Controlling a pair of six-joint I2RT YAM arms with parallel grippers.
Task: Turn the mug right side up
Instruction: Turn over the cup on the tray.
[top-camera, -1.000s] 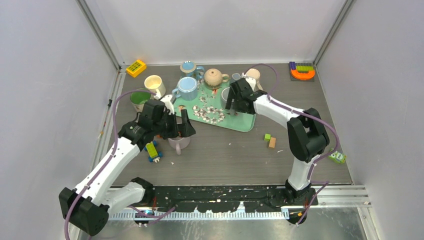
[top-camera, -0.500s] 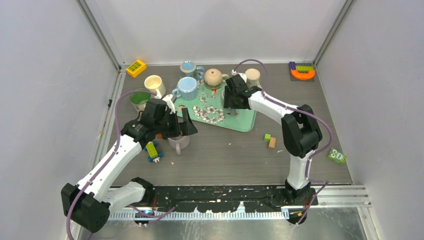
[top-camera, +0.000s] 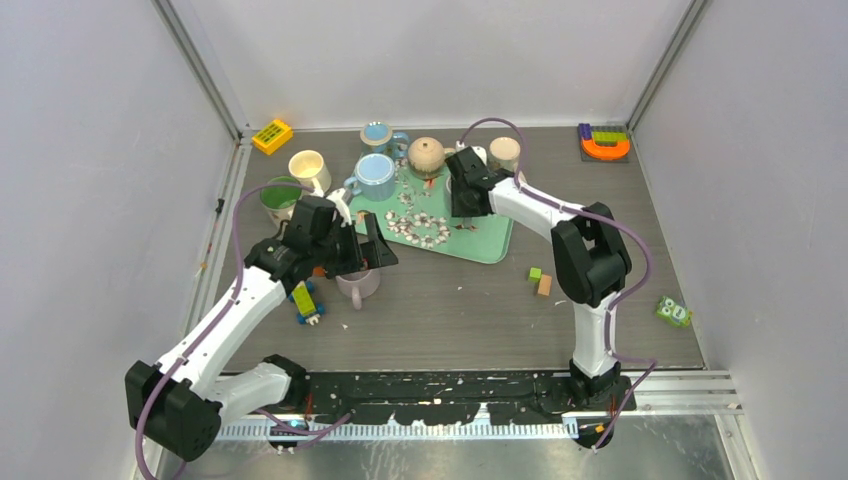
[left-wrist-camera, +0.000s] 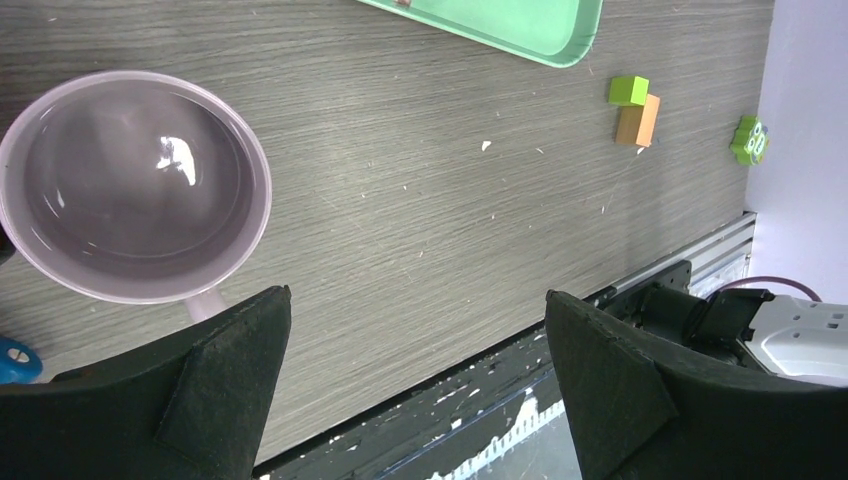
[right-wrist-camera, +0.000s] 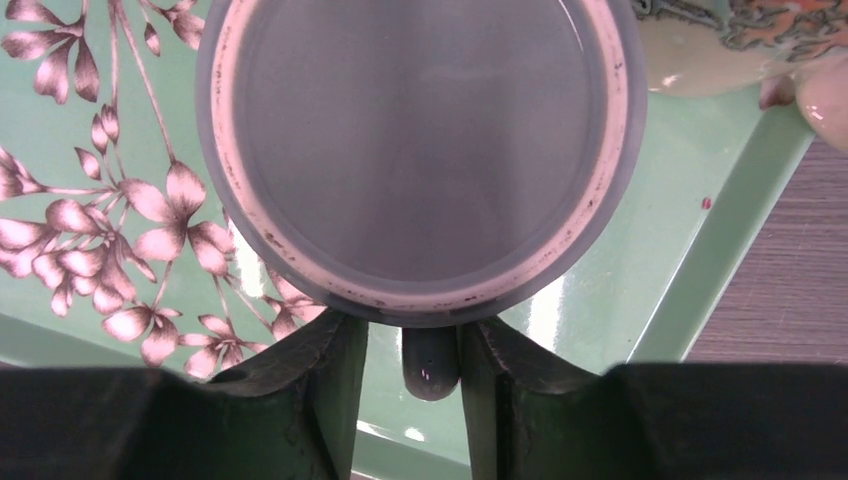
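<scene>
A grey mug (right-wrist-camera: 420, 150) stands upside down on the green floral tray (right-wrist-camera: 620, 290), its unglazed foot ring facing the right wrist camera. My right gripper (right-wrist-camera: 412, 350) hangs over it with the mug's handle (right-wrist-camera: 431, 372) between the fingers. The right finger touches the handle and a narrow gap shows at the left finger. In the top view the right gripper (top-camera: 462, 203) hides this mug. My left gripper (left-wrist-camera: 415, 390) is wide open and holds nothing. It hovers beside an upright lilac mug (left-wrist-camera: 135, 185) on the table.
Two blue mugs (top-camera: 375, 177), a round teapot (top-camera: 427, 153) and a beige cup (top-camera: 505, 150) crowd the tray's (top-camera: 490, 240) far side. A cream mug (top-camera: 309, 167) and a green cup (top-camera: 280, 197) stand at the left. Small blocks (top-camera: 540, 280) lie to the right of the tray.
The right gripper has hardly moved over the grey mug, and its jaws have narrowed round the handle. The left arm has barely moved.
</scene>
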